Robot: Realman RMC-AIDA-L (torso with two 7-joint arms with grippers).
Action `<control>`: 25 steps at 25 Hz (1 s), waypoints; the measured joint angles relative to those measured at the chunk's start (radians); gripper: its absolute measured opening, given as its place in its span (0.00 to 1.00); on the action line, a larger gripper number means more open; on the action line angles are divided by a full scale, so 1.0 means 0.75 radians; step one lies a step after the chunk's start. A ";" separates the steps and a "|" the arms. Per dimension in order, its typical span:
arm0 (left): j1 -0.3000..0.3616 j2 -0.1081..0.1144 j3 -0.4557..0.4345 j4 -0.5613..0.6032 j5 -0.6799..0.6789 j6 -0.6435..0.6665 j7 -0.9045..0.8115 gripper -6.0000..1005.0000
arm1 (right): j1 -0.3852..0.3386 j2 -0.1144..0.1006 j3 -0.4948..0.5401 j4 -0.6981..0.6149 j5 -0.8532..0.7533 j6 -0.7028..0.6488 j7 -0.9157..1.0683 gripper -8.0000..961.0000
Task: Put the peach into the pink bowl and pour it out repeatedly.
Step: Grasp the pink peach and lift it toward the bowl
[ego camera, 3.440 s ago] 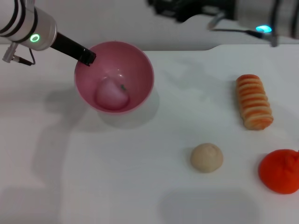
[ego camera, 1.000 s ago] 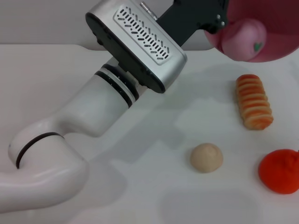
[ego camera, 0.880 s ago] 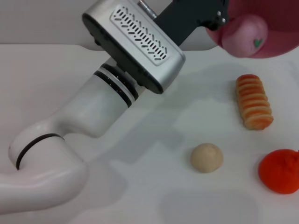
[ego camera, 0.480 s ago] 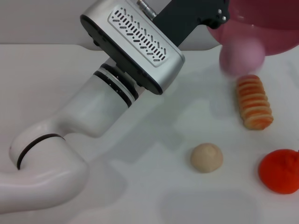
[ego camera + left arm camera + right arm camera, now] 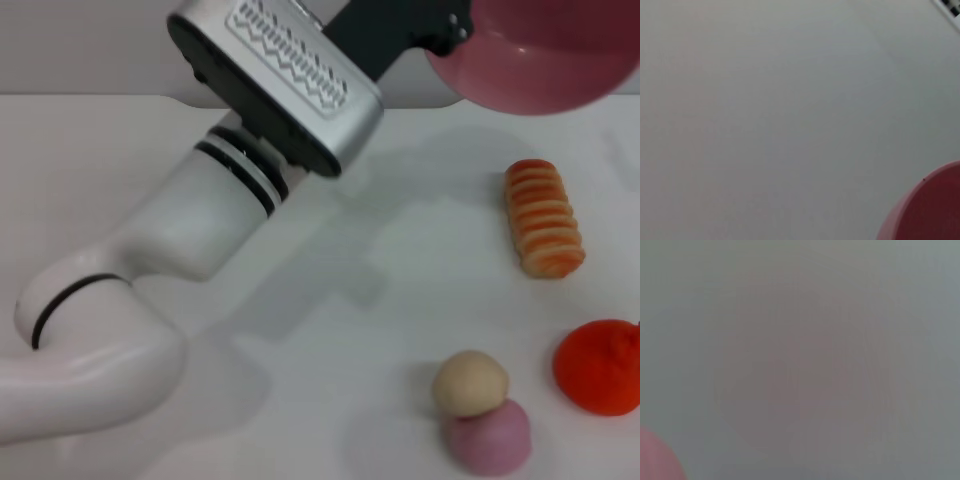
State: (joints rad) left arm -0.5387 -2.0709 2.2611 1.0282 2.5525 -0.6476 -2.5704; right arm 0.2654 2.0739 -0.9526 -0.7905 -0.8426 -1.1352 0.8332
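On the bench [image 5: 330,400], a striped roll [image 5: 544,218] and an orange-red fruit [image 5: 600,366] are seen at right. The pale-pink peach [image 5: 488,438] is touching a beige ball [image 5: 469,382]. The bowl [image 5: 545,55] is held aloft, pinched at its rim by the left jaws.

Left arm [image 5: 250,150] raised, stretched diagonally toward the upper right.

White arm [image 5: 150,260], black rings, vented silver wrist housing [image 5: 275,75]

Robot test bench — bare white table [image 5: 330,330], toy foods scattered (bread roll [image 5: 544,232], orange-red fruit [image 5: 600,366]).
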 joint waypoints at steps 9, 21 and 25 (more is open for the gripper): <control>-0.058 0.003 -0.228 0.035 -0.046 0.331 -0.088 0.05 | -0.003 -0.001 -0.053 0.003 0.001 0.000 0.020 0.61; -0.326 0.018 -1.067 0.077 -0.123 1.510 -0.068 0.05 | 0.022 -0.010 -0.096 -0.300 -0.668 -0.040 0.741 0.61; -0.446 0.024 -1.363 -0.021 -0.084 1.832 0.058 0.05 | 0.108 -0.042 -0.116 -0.554 -1.132 -0.276 1.349 0.61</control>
State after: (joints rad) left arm -0.8729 -2.0526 1.2392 1.0123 2.4898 0.7264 -2.5271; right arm 0.3467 2.0426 -1.0392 -1.2057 -1.6914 -1.3421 1.8446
